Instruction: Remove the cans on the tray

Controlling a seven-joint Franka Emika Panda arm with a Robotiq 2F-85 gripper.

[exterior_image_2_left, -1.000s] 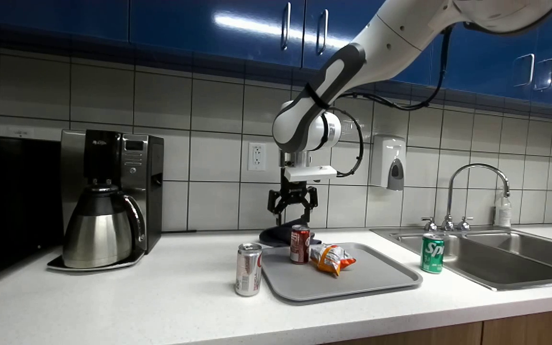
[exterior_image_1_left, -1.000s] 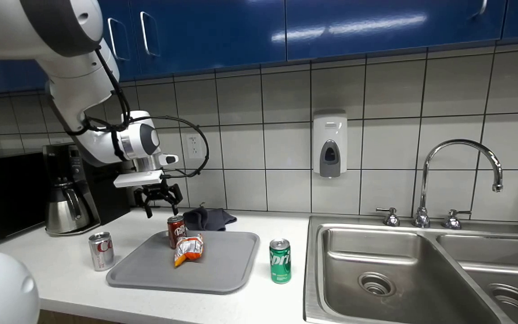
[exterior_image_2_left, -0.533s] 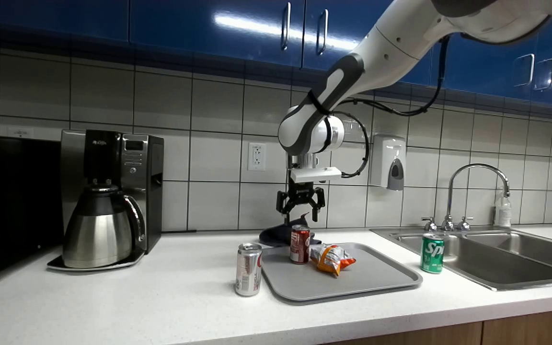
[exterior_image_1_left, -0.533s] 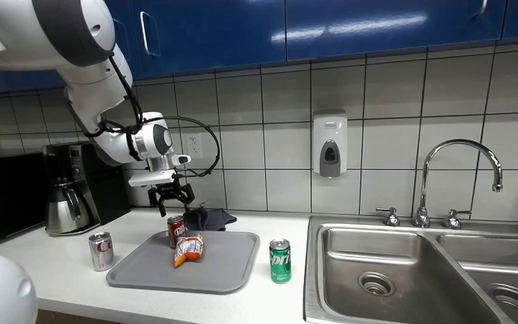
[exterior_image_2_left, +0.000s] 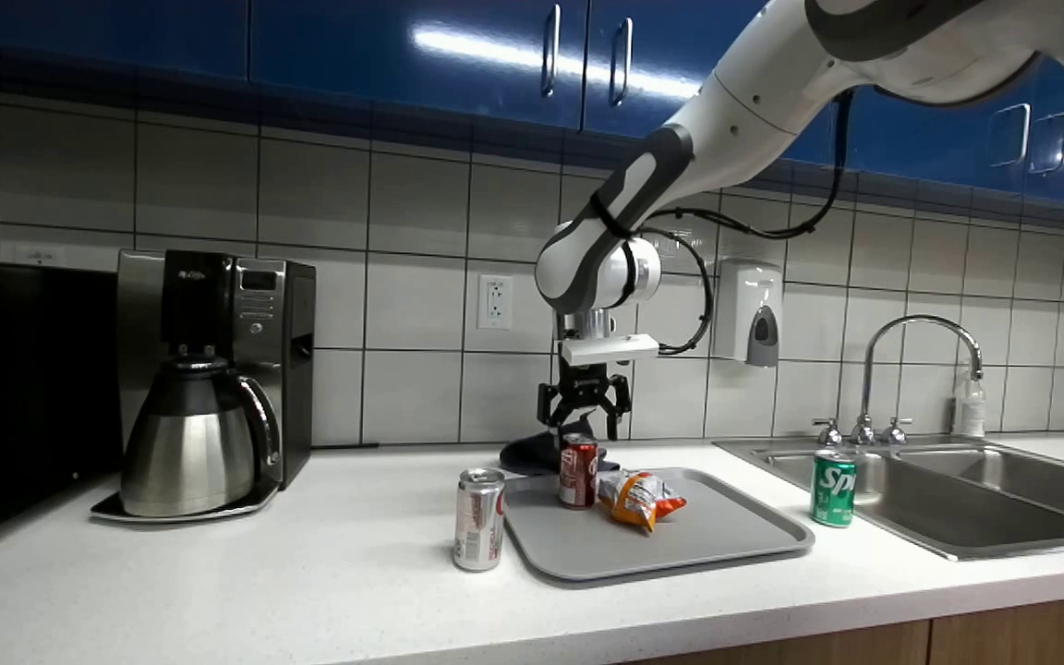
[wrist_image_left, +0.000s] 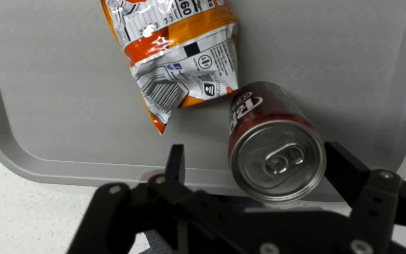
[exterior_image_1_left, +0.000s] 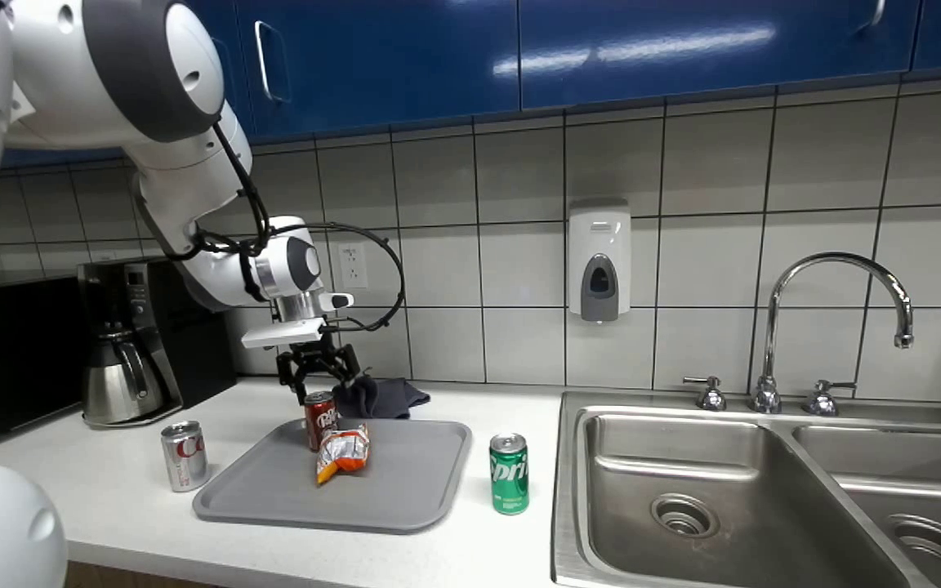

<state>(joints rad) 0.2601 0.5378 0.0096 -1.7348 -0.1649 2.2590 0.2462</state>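
Note:
A dark red can (exterior_image_1_left: 321, 425) stands upright on the grey tray (exterior_image_1_left: 393, 498), near its back edge. It shows in both exterior views (exterior_image_2_left: 578, 476) and in the wrist view (wrist_image_left: 273, 102). My gripper (exterior_image_2_left: 585, 430) is open and empty, just above the can's top. In the wrist view the gripper (wrist_image_left: 254, 151) has the can's lid between its fingertips, much closer to the right finger; I cannot tell if that finger touches. A silver can (exterior_image_2_left: 479, 520) stands on the counter left of the tray. A green can (exterior_image_1_left: 509, 474) stands on the counter right of it.
A silver and orange snack bag (wrist_image_left: 185, 53) lies on the tray close beside the red can. A dark cloth (exterior_image_1_left: 381, 398) lies behind the tray. A coffee maker (exterior_image_2_left: 209, 388) stands to the left, a sink (exterior_image_1_left: 683, 490) to the right. Blue cabinets (exterior_image_1_left: 389, 57) hang overhead.
My open gripper has moved to the right in both exterior views, then lower, to just above the red can. The cans, bag and tray have not moved.

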